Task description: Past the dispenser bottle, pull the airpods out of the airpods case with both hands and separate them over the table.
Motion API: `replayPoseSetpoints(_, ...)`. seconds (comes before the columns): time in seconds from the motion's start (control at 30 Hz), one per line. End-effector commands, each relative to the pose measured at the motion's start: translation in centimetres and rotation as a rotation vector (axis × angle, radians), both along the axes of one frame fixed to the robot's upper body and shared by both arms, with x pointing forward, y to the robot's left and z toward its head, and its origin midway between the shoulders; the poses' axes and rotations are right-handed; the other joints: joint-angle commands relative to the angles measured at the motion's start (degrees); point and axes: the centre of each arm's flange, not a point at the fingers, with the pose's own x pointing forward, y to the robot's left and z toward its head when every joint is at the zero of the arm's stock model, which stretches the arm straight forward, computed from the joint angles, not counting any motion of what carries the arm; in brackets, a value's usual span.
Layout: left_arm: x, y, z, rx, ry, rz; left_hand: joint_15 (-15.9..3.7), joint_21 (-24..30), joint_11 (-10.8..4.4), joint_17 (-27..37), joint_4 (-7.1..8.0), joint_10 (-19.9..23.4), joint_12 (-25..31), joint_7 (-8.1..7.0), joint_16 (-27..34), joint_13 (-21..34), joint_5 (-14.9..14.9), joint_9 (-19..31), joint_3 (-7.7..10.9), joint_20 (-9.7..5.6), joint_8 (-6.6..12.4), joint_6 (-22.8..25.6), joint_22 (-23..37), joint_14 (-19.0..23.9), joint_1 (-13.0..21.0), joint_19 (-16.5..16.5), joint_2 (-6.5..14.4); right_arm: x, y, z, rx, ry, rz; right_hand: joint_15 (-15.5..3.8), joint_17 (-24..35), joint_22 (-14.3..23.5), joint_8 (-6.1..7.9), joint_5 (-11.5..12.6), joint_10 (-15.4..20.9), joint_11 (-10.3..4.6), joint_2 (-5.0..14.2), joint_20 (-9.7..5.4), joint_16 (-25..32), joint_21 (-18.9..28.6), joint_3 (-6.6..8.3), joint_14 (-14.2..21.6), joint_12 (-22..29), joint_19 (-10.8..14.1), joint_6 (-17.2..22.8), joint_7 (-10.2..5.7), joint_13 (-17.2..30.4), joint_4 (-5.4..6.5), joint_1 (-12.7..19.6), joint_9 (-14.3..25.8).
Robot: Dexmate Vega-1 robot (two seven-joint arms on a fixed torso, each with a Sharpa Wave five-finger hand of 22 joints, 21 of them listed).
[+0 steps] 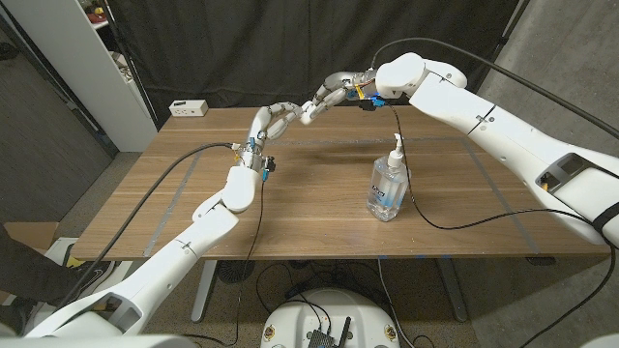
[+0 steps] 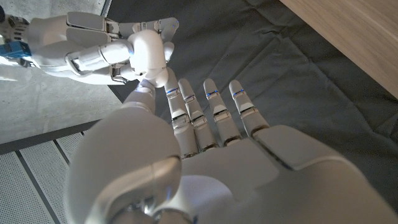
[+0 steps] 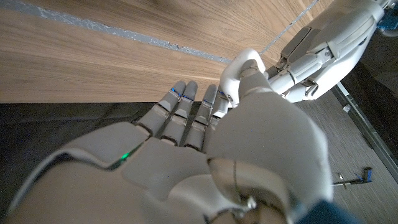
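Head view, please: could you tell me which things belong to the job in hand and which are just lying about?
Job in hand:
dispenser bottle
left hand and right hand, fingertips meeting past the bottle; anything between them is too small to tell

Lying about:
white box at the far edge
black cable beside the bottle

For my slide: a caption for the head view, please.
Both hands meet above the table beyond the bottle.
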Motion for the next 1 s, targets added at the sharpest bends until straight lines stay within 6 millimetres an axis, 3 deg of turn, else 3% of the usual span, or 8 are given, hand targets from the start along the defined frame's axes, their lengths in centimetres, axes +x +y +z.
replayPoseSetpoints(0.03,0.3,-0.1,-0.2,-0.022,-0.001,-0.011,-7.73,0.5,-2.02,0.1,0.3,2.3,0.2,-3.11,0.3,0.2,0.4,0.1,0.46,-0.66,0.32,2.5,0.1,0.5,0.3,0.2,-0.1,-0.1,0.0,0.1,0.025,0.015,0.029,-6.63,0.5,0.0,1.4,0.1,1.6,-0.66,0.82,-0.55,0.7,0.0,0.65,0.5,0.6,0.0,4.2,-0.95,0.2,-0.65,1.6,3.6)
replayPoseSetpoints(0.23,0.7,0.1,-0.3,-0.037,0.036,-0.065,-7.48,0.7,-1.8,0.2,0.77,1.8,-0.1,-3.47,0.2,0.3,0.6,-0.3,0.34,-0.78,-0.09,2.4,0.1,0.4,0.0,0.2,0.1,-0.1,-0.1,0.2,0.02,-0.014,0.028,-7.21,0.9,0.0,1.67,0.3,2.4,-1.7,1.37,-1.15,1.1,0.1,0.97,1.0,1.1,0.1,4.3,0.23,0.5,-0.77,2.3,4.4)
replayPoseSetpoints(0.5,1.9,0.7,-0.5,-0.134,0.154,-0.241,-6.24,0.7,0.04,0.6,2.48,-0.2,-1.0,-2.74,-0.1,0.5,0.1,-0.2,0.24,-0.59,-0.5,2.2,0.1,-0.6,-1.5,-0.3,1.3,0.1,-0.6,0.2,0.005,-0.027,0.026,-7.43,0.9,0.0,1.86,0.3,2.2,-2.21,1.82,-1.56,0.9,0.0,1.14,0.6,1.2,-0.2,4.1,0.42,0.9,-0.49,2.3,5.1)
replayPoseSetpoints(0.6,2.3,0.9,-0.6,-0.16,0.198,-0.279,-5.52,0.8,0.78,0.9,3.84,-0.4,-1.1,-1.35,0.0,0.7,-0.5,0.0,-0.08,-0.17,0.14,3.8,0.1,-0.5,-3.0,-0.6,1.5,0.1,-0.8,0.2,0.0,-0.027,0.026,-7.5,0.9,0.0,1.92,0.3,2.0,-2.2,1.82,-1.52,0.8,0.0,1.11,0.5,1.3,-0.2,3.9,0.21,1.1,-0.37,2.3,5.5)
replayPoseSetpoints(0.73,2.5,1.0,-0.7,-0.161,0.247,-0.286,-5.26,0.9,0.71,1.1,5.11,0.0,-0.9,-0.19,0.2,0.8,-1.1,0.2,-0.63,-0.06,0.56,5.0,0.1,0.0,-4.6,-0.6,1.3,0.1,-0.9,0.2,-0.005,-0.031,0.027,-7.45,0.8,0.0,2.04,0.3,1.8,-2.15,1.74,-1.43,0.6,0.0,1.11,0.4,1.4,-0.4,3.9,0.07,1.3,-0.29,2.2,5.8)
replayPoseSetpoints(0.87,2.7,1.0,-0.7,-0.135,0.284,-0.285,-4.18,1.1,1.84,1.2,7.07,-1.1,-1.4,1.47,0.2,0.9,-1.8,0.4,-2.1,0.1,-0.88,1.9,0.1,0.1,-7.7,-0.7,0.1,0.1,-1.1,0.3,-0.004,-0.032,0.027,-7.3,0.8,0.0,2.15,0.3,1.7,-2.24,1.73,-1.36,0.5,0.0,1.12,0.3,1.4,-0.5,3.8,-0.05,1.5,-0.22,2.1,6.2)
replayPoseSetpoints(1.0,2.7,1.1,-0.7,-0.116,0.292,-0.267,-3.67,1.2,2.89,1.2,7.69,-2.4,-2.0,2.23,0.0,1.0,-2.0,0.5,-2.92,0.52,-2.07,-0.9,0.1,-0.1,-9.0,-0.8,-0.8,0.0,-1.3,0.3,0.001,-0.033,0.021,-7.15,0.7,0.0,2.26,0.3,1.7,-2.19,1.74,-1.26,0.4,0.0,1.14,0.3,1.5,-0.5,3.9,-0.06,1.7,-0.13,2.0,6.5)
